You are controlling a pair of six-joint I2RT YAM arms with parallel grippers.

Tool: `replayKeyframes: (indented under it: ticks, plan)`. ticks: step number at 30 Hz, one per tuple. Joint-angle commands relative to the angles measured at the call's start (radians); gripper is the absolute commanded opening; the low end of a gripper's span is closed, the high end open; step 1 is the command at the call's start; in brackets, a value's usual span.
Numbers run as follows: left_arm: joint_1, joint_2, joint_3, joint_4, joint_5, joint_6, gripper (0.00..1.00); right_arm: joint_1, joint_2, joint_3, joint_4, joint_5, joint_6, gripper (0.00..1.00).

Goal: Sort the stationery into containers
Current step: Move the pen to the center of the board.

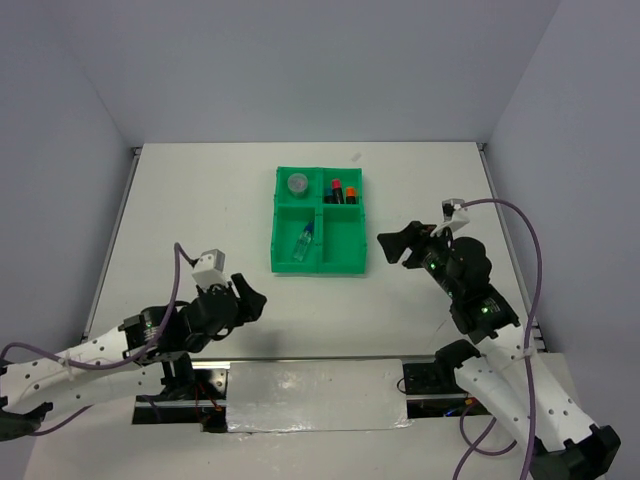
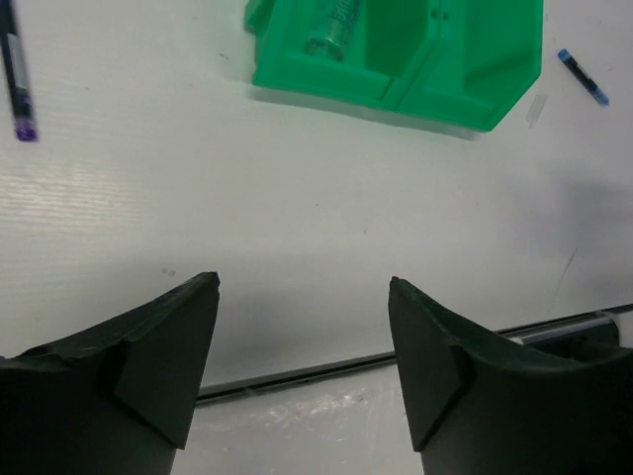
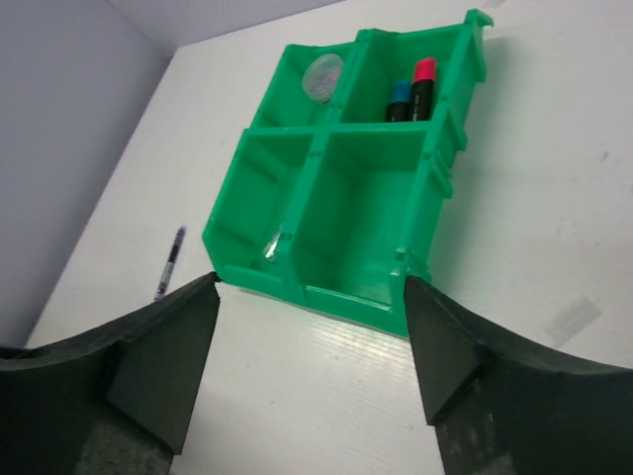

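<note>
My left jaws and right jaws both stand apart, gripping nothing, over the counter point(image 1: 200, 210). The green tray point(image 1: 320, 268) holds a grey disc point(image 1: 297, 184) far-left, three markers point(image 1: 343, 191) far-right (one red-capped, one blue-capped, one orange-capped) and a bottle point(image 1: 304, 243) near-left. A thin pen point(image 3: 170, 262) lies on the counter, left of the tray.

A green tray point(image 1: 322, 267) sits on the bench point(image 1: 200, 220). It holds a grey disc point(image 1: 297, 184) far left, markers point(image 1: 351, 195) far right, a bottle point(image 1: 304, 243) near left.
</note>
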State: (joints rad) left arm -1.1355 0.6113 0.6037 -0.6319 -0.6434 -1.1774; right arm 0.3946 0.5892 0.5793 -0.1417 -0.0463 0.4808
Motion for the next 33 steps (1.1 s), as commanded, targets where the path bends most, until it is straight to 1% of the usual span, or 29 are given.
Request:
replayKeyframes:
  ticks: [1, 2, 3, 4, 5, 7, 9, 10, 11, 12, 13, 14, 15, 16, 18, 19, 20, 21, 22, 23, 25, 28, 29, 30, 33]
  plan:
    - [-0.003, -0.005, 0.100, -0.177, -0.085, 0.005, 0.85, -0.028, 0.004, 0.071, -0.042, -0.015, -0.010, 0.85]
    - [-0.003, 0.004, 0.120, -0.207, -0.097, 0.007, 0.97, -0.051, 0.004, 0.091, -0.058, -0.007, -0.014, 0.98]
    - [-0.003, 0.010, 0.145, -0.239, -0.113, 0.005, 0.99, -0.062, 0.015, 0.102, -0.068, -0.003, -0.022, 1.00]
    - [-0.001, 0.019, 0.189, -0.300, -0.128, 0.004, 0.99, -0.078, 0.024, 0.114, -0.084, 0.006, -0.024, 1.00]
    - [-0.003, 0.036, 0.208, -0.327, -0.160, 0.002, 0.99, -0.095, 0.041, 0.146, -0.125, 0.020, -0.021, 1.00]
    - [-0.001, 0.071, 0.266, -0.379, -0.183, 0.015, 0.99, -0.166, 0.151, 0.194, -0.201, 0.069, -0.007, 1.00]
    - [-0.001, 0.097, 0.300, -0.382, -0.184, 0.065, 0.99, -0.230, 0.272, 0.290, -0.243, 0.089, 0.013, 1.00]
    - [0.000, 0.116, 0.327, -0.365, -0.174, 0.087, 0.99, -0.288, 0.407, 0.360, -0.280, 0.147, 0.030, 1.00]
    - [0.000, 0.123, 0.337, -0.352, -0.153, 0.132, 0.99, -0.312, 0.476, 0.401, -0.298, 0.201, 0.057, 1.00]
    - [0.000, 0.130, 0.344, -0.344, -0.145, 0.146, 0.99, -0.335, 0.547, 0.448, -0.315, 0.242, 0.108, 1.00]
    - [0.000, 0.133, 0.360, -0.342, -0.145, 0.157, 0.99, -0.371, 0.620, 0.494, -0.314, 0.262, 0.123, 1.00]
    - [0.000, 0.137, 0.367, -0.342, -0.148, 0.173, 0.99, -0.382, 0.761, 0.592, -0.299, 0.257, 0.133, 1.00]
    - [0.000, 0.139, 0.381, -0.344, -0.169, 0.180, 0.99, -0.387, 0.829, 0.643, -0.274, 0.234, 0.122, 1.00]
    - [0.000, 0.139, 0.389, -0.350, -0.185, 0.186, 0.99, -0.387, 0.966, 0.751, -0.228, 0.168, 0.111, 0.99]
    - [0.000, 0.136, 0.390, -0.357, -0.238, 0.217, 0.99, -0.387, 1.101, 0.871, -0.194, 0.099, 0.052, 1.00]
    - [0.002, 0.131, 0.384, -0.354, -0.257, 0.228, 0.99, -0.387, 1.168, 1.031, -0.267, 0.121, 0.053, 1.00]
    - [0.002, 0.128, 0.375, -0.362, -0.269, 0.232, 0.99, -0.387, 1.308, 1.126, -0.362, 0.286, 0.108, 1.00]
    - [0.002, 0.127, 0.369, -0.379, -0.291, 0.223, 0.99, -0.387, 1.374, 1.224, -0.440, 0.356, 0.126, 1.00]
    - [0.002, 0.131, 0.373, -0.396, -0.295, 0.202, 0.99, -0.417, 1.435, 1.383, -0.563, 0.420, 0.148, 1.00]
    - [0.003, 0.133, 0.369, -0.391, -0.292, 0.208, 0.99, -0.437, 1.545, 1.453, -0.631, 0.518, 0.216, 1.00]
    - [0.003, 0.142, 0.363, -0.353, -0.285, 0.225, 0.99, -0.468, 1.629, 1.574, -0.662, 0.504, 0.217, 1.00]
    - [0.005, 0.165, 0.354, -0.324, -0.251, 0.249, 0.99, -0.525, 1.744, 1.636, -0.631, 0.502, 0.197, 1.00]
    - [0.006, 0.174, 0.352, -0.328, -0.242, 0.246, 0.99, -0.533, 1.764, 1.648, -0.647, 0.534, 0.196, 1.00]
    - [0.005, 0.189, 0.349, -0.334, -0.236, 0.240, 0.99, -0.531, 1.756, 1.628, -0.622, 0.625, 0.179, 1.00]
    - [0.005, 0.199, 0.334, -0.342, -0.219, 0.217, 0.99, -0.533, 1.735, 1.592, -0.613, 0.614, 0.142, 1.00]
